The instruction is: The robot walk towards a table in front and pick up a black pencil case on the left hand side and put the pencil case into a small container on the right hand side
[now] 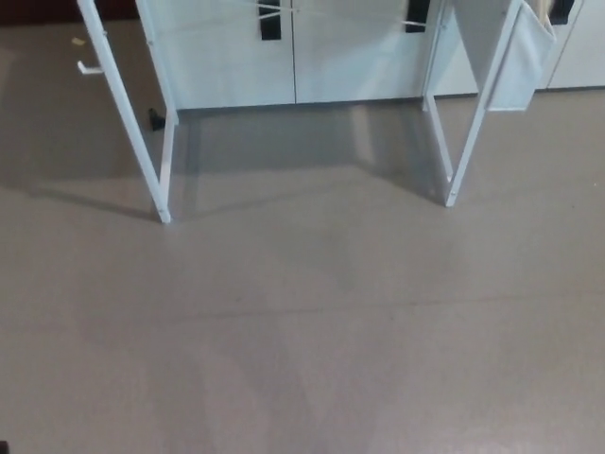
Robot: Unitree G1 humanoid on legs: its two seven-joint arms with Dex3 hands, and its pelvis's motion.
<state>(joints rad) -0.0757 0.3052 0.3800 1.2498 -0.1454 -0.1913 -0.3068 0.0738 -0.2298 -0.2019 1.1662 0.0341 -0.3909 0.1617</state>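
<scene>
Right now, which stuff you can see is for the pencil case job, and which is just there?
For the job:
- table legs; the tabletop, case and container are out of view

Just there:
- floor
- cabinets behind
- white panel hanging at the right leg
- small dark thing by the left leg
</scene>
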